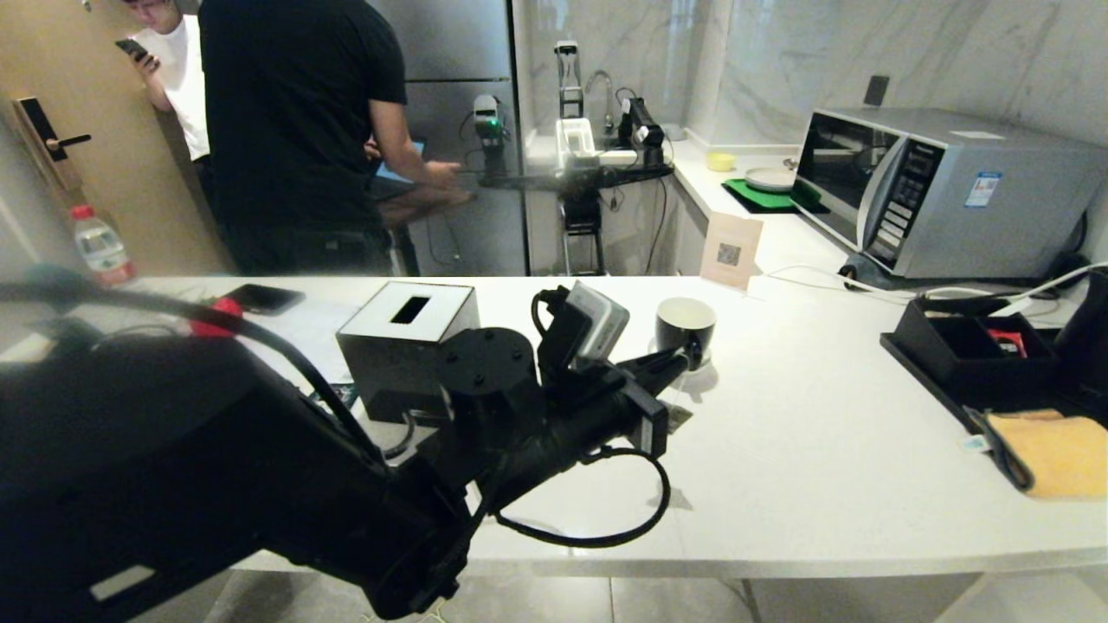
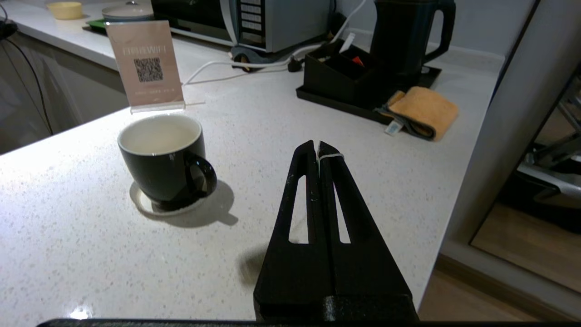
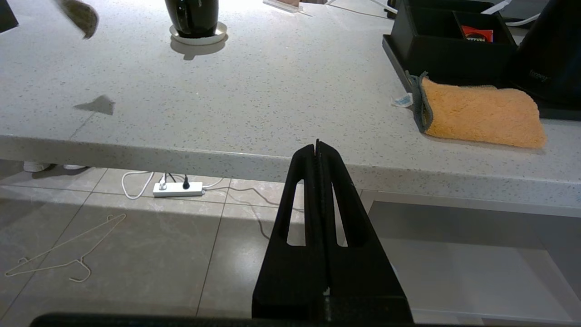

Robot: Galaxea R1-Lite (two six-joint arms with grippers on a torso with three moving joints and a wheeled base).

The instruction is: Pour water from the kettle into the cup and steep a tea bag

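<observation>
The black cup [image 2: 161,159] with its white inside stands on a small white saucer [image 2: 140,206] mid-counter. My left gripper [image 2: 319,147] hovers just beside it, on the handle side, shut on the tea bag's thin white string [image 2: 332,156], which loops over one fingertip. The grey-brown tea bag [image 3: 79,16] dangles in the air above the counter. The black kettle [image 2: 404,36] stands on the tray at the counter's right end. I cannot tell whether the cup holds water. My right gripper [image 3: 316,146] is parked just off and a little above the counter's front edge, shut and empty.
A black tissue box [image 1: 407,346] sits left of the cup [image 1: 684,327]. At the right are a black tray [image 1: 969,346] with sachets, an orange cloth [image 1: 1052,454] and a microwave [image 1: 943,186]. A QR sign [image 1: 731,251] stands behind the cup. Two people [image 1: 294,130] stand beyond the counter.
</observation>
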